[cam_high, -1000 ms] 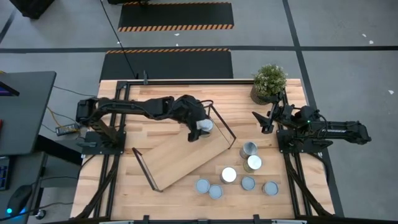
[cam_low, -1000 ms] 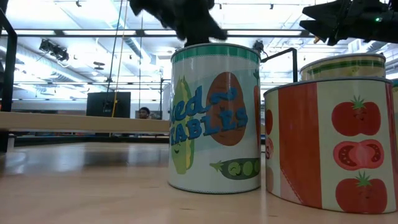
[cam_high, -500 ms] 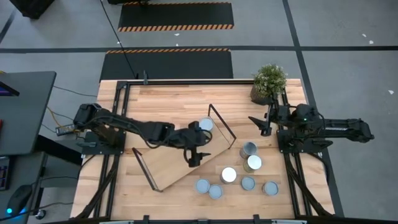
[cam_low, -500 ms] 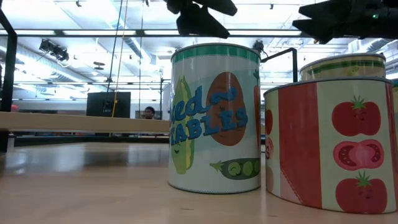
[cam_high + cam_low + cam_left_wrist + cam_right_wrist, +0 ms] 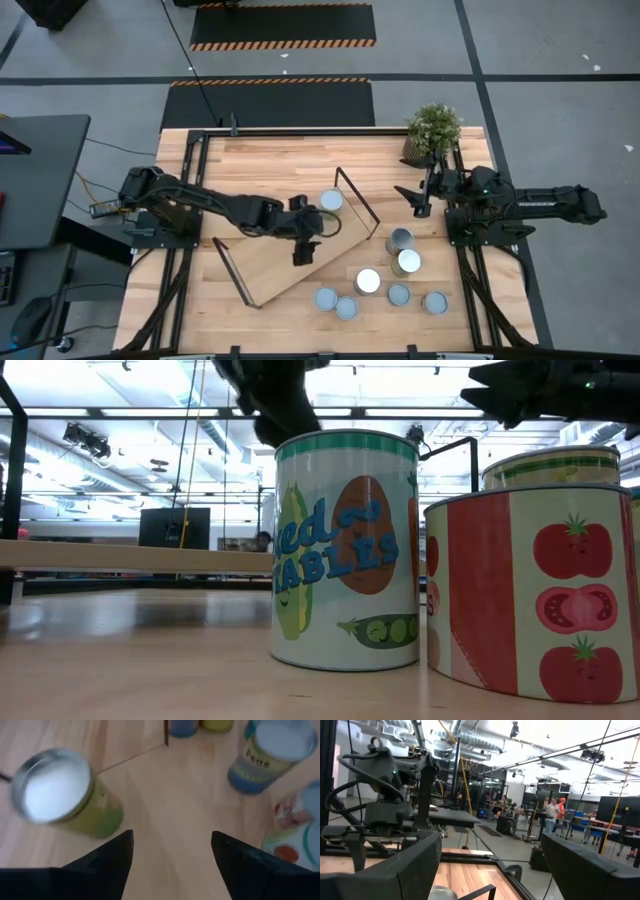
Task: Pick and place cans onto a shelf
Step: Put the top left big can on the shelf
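The shelf point(image 5: 285, 255) is a light-wood board lying slantwise on the table, with a black wire loop point(image 5: 357, 205) at each short end. One can point(image 5: 330, 200) with a silver top stands on the board near its far right end; it also shows in the left wrist view point(image 5: 55, 792) with green sides. My left gripper point(image 5: 302, 252) hovers open and empty over the board, on the near side of that can point(image 5: 172, 865). Several more cans point(image 5: 368, 281) stand on the table near the front right. My right gripper point(image 5: 408, 197) waits open at the right, by the plant.
A potted green plant point(image 5: 432, 130) stands at the far right corner. The low view has a vegetables can point(image 5: 345, 550) and a tomato can point(image 5: 530, 590) close up, with the shelf board point(image 5: 130, 555) behind. Bare tabletop point(image 5: 260, 160) lies beyond the shelf.
My left gripper has left the can on the shelf and gone toward the table's near edge and a little left, along the board. The can stays upright where it was. My right gripper has edged slightly toward the table's left.
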